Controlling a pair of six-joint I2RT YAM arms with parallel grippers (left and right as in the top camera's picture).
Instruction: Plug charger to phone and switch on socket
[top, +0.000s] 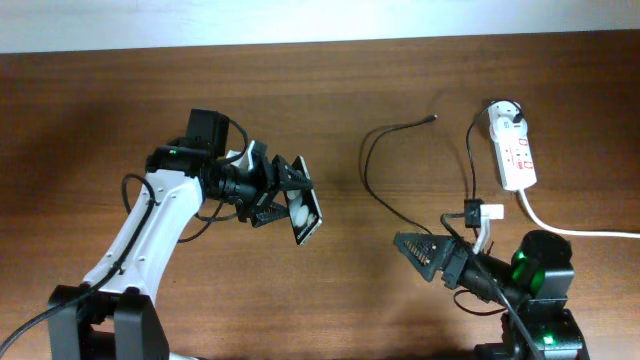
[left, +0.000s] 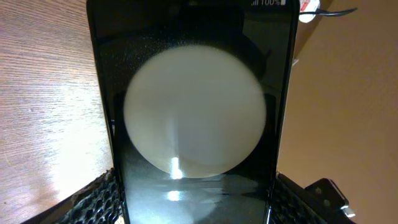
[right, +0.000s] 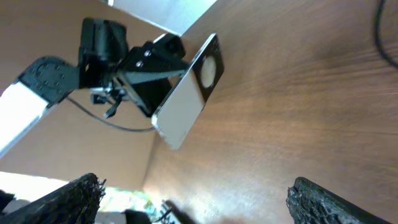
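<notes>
My left gripper (top: 283, 196) is shut on the phone (top: 303, 210), a black slab with white round patches, and holds it tilted above the table left of centre. In the left wrist view the phone (left: 193, 112) fills the frame between the fingers (left: 193, 202). The charger (top: 372, 150), a thin black cable, lies looped on the table with its connector tip (top: 432, 118) free at the back. The socket (top: 514, 150) lies at the back right. My right gripper (top: 415, 250) is open and empty near the front, right of the phone. The right wrist view shows its fingers (right: 205, 199) wide apart and the held phone (right: 186, 93) beyond.
The thick white cord (top: 570, 228) runs from the socket towards the right edge. A small black and white camera (top: 478, 213) sits on my right arm. A piece of the black cable (right: 382, 31) shows at the top right of the right wrist view.
</notes>
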